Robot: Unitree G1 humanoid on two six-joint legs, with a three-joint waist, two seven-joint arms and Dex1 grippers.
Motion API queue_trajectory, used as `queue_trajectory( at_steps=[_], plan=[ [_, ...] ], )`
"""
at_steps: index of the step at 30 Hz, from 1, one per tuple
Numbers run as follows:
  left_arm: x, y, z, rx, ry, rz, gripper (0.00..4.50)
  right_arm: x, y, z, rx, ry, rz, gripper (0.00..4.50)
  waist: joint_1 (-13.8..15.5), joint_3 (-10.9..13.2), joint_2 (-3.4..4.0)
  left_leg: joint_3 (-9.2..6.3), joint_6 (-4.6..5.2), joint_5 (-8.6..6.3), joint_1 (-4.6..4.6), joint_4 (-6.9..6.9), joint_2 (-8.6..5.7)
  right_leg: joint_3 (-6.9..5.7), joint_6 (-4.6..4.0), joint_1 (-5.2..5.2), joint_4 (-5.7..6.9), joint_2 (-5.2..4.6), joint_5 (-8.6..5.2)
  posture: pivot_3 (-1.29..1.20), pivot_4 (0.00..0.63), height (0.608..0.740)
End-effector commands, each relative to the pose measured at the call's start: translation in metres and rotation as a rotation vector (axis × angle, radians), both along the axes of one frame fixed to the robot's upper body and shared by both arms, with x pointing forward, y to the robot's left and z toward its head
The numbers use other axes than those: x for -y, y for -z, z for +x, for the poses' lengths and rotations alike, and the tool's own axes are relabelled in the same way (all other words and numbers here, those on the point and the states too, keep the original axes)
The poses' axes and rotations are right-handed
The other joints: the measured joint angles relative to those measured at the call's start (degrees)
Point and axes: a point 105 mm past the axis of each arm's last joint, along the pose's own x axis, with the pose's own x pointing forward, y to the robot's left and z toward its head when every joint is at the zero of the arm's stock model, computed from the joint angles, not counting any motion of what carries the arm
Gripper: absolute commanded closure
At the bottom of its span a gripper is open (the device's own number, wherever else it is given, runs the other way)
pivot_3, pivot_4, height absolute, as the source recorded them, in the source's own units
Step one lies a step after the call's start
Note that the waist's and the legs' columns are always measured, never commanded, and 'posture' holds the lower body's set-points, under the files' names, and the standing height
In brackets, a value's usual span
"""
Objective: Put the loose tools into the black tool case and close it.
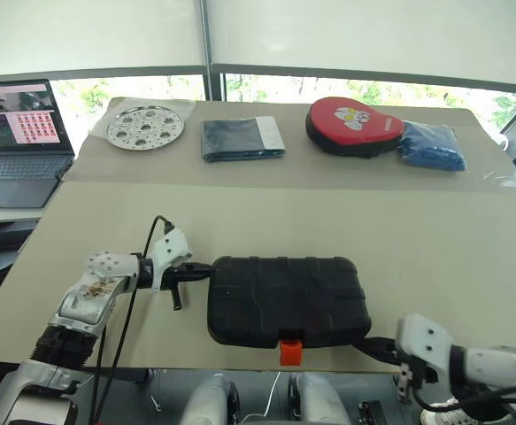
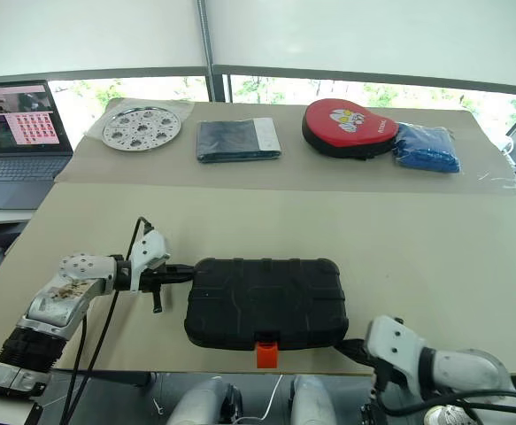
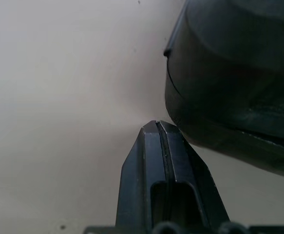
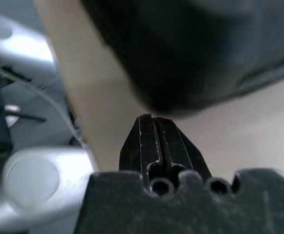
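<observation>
Black tool case (image 1: 288,301) lies closed on the beige desk (image 1: 435,257) between the two pincers, orange latch (image 1: 290,351) at the near edge. Left pincer (image 1: 206,269) has fingers pressed together, empty, tips just beside the case's left end; right pincer (image 1: 361,345) is also pressed together, empty, tips near the case's near right corner. Well beyond the pincers sit a red zip pouch (image 1: 353,126), folded dark cloth (image 1: 240,139), perforated metal disc (image 1: 145,127), blue bag (image 1: 431,146), and a laptop (image 1: 19,146) off to the left.
</observation>
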Motion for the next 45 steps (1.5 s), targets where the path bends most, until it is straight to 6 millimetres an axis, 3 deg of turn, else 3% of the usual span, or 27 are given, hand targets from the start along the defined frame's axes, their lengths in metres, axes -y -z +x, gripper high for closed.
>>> queue_trajectory(
  at_steps=[1,9,14,24,28,31,33,35,39,41,45],
  plan=[
    [0.000,-0.003,-0.002,-0.008,0.008,0.027,4.48,-0.007,-0.003,0.013,0.087,-0.047,-0.067,4.50,-0.3,-0.1,-0.20,0.00,-0.01,0.01,0.01,0.00,0.03,-0.01,-0.01,0.01,0.00,0.02,0.00,0.00,0.150,0.740],
    [0.002,-0.001,-0.007,-0.013,-0.024,-0.007,4.48,-0.006,-0.016,0.059,0.234,0.000,-0.085,4.50,-0.7,-0.1,-0.35,0.01,0.29,-0.04,0.16,0.03,0.09,0.06,-0.21,0.04,0.09,0.06,0.16,0.00,0.150,0.740],
    [0.008,-0.005,-0.026,-0.040,-0.029,-0.078,4.48,0.004,-0.027,0.101,0.330,0.070,-0.087,4.50,-1.1,-0.1,-0.33,0.06,-0.16,0.22,0.09,0.00,0.06,0.10,-0.19,-0.02,0.07,0.02,0.16,0.00,0.150,0.740],
    [0.019,-0.020,-0.032,-0.001,-0.050,-0.182,4.48,0.016,-0.034,0.127,0.389,0.127,-0.038,4.50,-0.3,0.0,-0.22,0.01,-0.15,0.22,-0.10,-0.02,-0.02,-0.03,-0.12,-0.10,0.03,-0.04,0.13,0.00,0.150,0.740],
    [-0.002,-0.037,-0.029,0.009,-0.031,-0.202,4.48,0.030,-0.047,0.118,0.369,0.179,0.034,4.50,-0.1,0.0,-0.20,-0.02,-0.15,0.22,-0.15,-0.02,-0.01,-0.07,-0.11,-0.12,0.02,-0.05,0.13,0.00,0.150,0.740],
    [-0.019,-0.052,-0.020,0.009,-0.005,-0.181,4.48,0.035,-0.056,0.093,0.273,0.195,0.151,4.50,0.1,0.1,-0.12,-0.10,-0.17,0.23,-0.17,-0.03,0.00,-0.14,-0.09,-0.09,0.04,-0.04,0.11,0.00,0.150,0.740],
    [-0.014,-0.066,-0.013,0.011,0.041,-0.193,4.48,0.036,-0.057,0.077,0.220,0.201,0.168,4.50,0.6,0.1,-0.11,-0.18,-0.17,0.23,-0.17,-0.03,0.00,-0.22,-0.07,-0.05,0.04,-0.03,0.09,0.00,0.150,0.740],
    [-0.001,-0.078,-0.008,0.018,0.103,-0.218,4.48,0.033,-0.055,0.063,0.177,0.208,0.180,4.50,0.4,0.1,-0.11,-0.21,-0.14,0.21,-0.18,-0.02,-0.02,-0.24,-0.06,0.00,0.00,-0.03,0.09,0.00,0.150,0.740],
    [0.045,-0.087,-0.001,0.041,0.252,-0.234,4.50,0.018,-0.042,0.035,0.095,0.199,0.166,3.66,0.7,0.1,-0.13,-0.19,-0.04,0.15,-0.21,0.06,-0.10,-0.18,0.07,0.04,-0.02,-0.04,0.14,0.00,0.150,0.740],
    [0.071,-0.091,0.003,0.084,0.320,-0.265,4.50,0.011,-0.033,0.027,0.053,0.220,0.165,3.66,0.8,0.1,-0.12,-0.17,-0.03,0.16,-0.24,0.11,-0.14,-0.12,0.11,0.07,-0.02,0.00,0.14,0.00,0.150,0.740],
    [0.104,-0.090,0.008,0.091,0.376,-0.270,4.50,0.006,-0.016,0.021,-0.001,0.220,0.107,3.66,0.3,0.1,-0.18,-0.14,0.03,0.15,-0.31,0.25,-0.18,0.01,0.18,0.04,-0.06,0.07,0.19,0.00,0.150,0.740]
  ],
)
